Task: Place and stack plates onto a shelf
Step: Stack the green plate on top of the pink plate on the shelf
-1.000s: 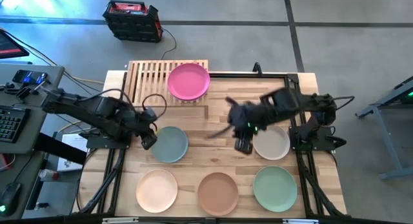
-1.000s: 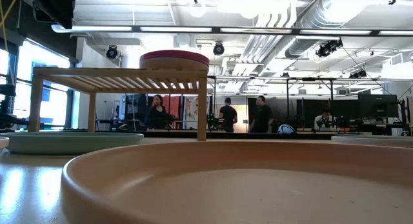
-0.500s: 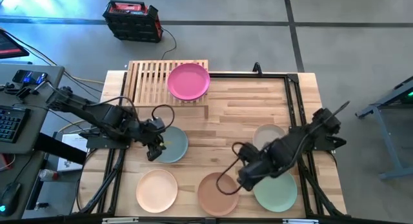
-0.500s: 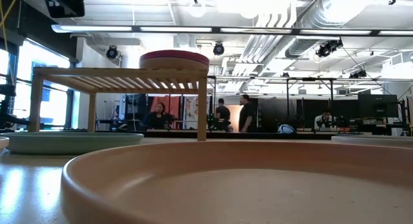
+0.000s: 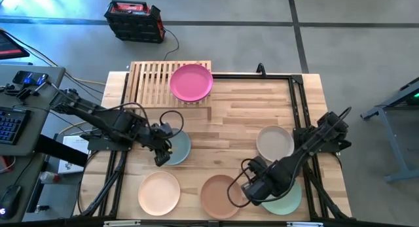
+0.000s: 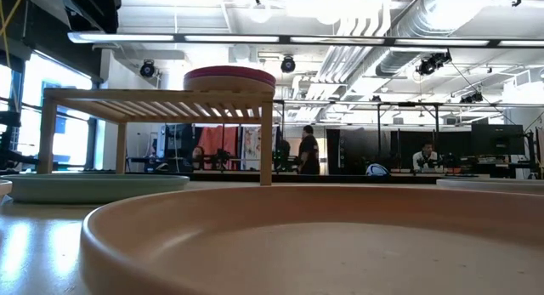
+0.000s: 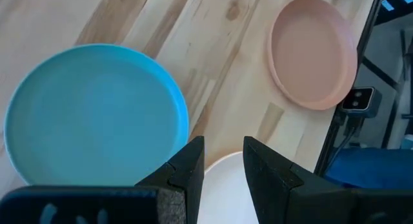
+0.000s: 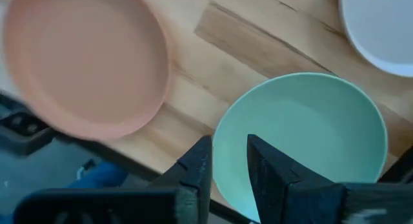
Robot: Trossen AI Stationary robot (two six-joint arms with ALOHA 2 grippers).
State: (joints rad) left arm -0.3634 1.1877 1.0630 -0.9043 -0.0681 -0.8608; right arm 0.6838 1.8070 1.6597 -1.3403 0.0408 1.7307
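Note:
A magenta plate (image 5: pixel 191 82) lies on the right end of the slatted wooden shelf (image 5: pixel 152 80) at the table's far left. On the tabletop lie a grey-teal plate (image 5: pixel 177 146), a cream plate (image 5: pixel 275 142), a peach plate (image 5: pixel 159 192), a brown plate (image 5: pixel 219 197) and a mint green plate (image 5: pixel 287 195). My left gripper (image 7: pixel 223 150) hovers over the near rim of the grey-teal plate (image 7: pixel 97 114), its fingers a little apart. My right gripper (image 8: pixel 230 150) hangs pointing down over the left rim of the mint green plate (image 8: pixel 303 140), fingers also slightly apart, holding nothing.
A black frame (image 5: pixel 298 103) runs along the table's right side and far edge. In the low view the shelf (image 6: pixel 161 99) stands on legs, the magenta plate (image 6: pixel 229 72) on top. People move about in the room behind. A desk with a keyboard (image 5: pixel 10 122) stands left.
My right gripper has swung from above the table's middle beside the cream plate toward the near edge. It has come down and rolled about its own axis, now between the brown and mint green plates. My left gripper has crept toward the near edge across the grey-teal plate.

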